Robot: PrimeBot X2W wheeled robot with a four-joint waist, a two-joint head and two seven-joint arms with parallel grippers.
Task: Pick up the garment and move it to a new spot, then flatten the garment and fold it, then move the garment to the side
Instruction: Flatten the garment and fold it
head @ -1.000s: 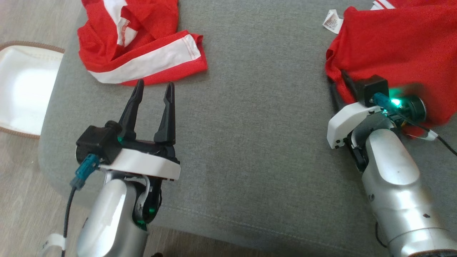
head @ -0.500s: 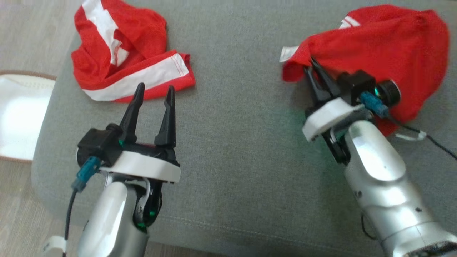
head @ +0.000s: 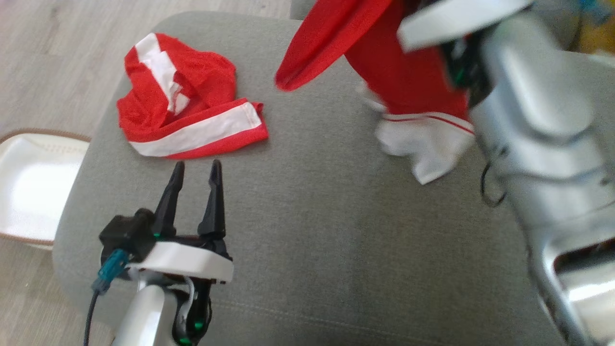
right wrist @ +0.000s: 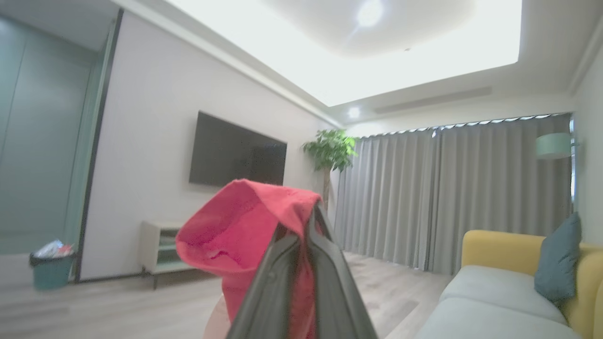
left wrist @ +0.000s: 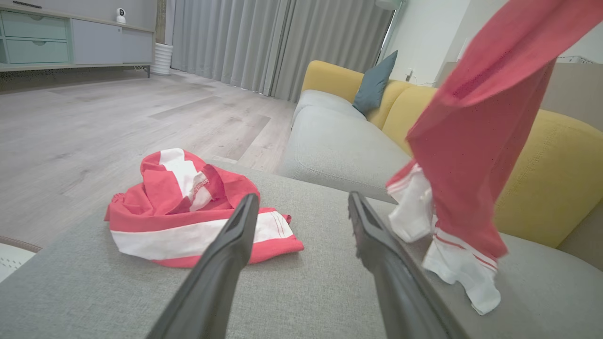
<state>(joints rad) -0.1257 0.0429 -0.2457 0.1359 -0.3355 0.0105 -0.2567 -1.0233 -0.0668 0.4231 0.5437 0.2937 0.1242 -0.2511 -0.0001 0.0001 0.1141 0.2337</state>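
The right gripper is raised high at the far right. Its jaws are pressed together on a fold of the red garment, and the cloth bulges over their tips. The garment hangs down from there in a long drape over the far right part of the grey ottoman. Its white ends, which have thin red stripes, come down to the ottoman. They seem to touch it, but I cannot tell this for sure. In the head view the silver right arm is blurred and covers part of the cloth.

The left gripper is low at the near left, over the ottoman. Its jaws stand wide apart and nothing is between them. They point toward a second garment, red with a broad white band, which lies crumpled on the far left part of the ottoman. The tips are near its near edge but do not touch it.

On the wooden floor left of the ottoman there is a white thing with a brown rim. I cannot tell if it is a basket or a mat.

In the right wrist view a teal waste bin stands far off beside the wall. Some light rubbish shows above its rim.

Behind the ottoman there is a yellow and grey sofa with a blue-grey cushion on it.
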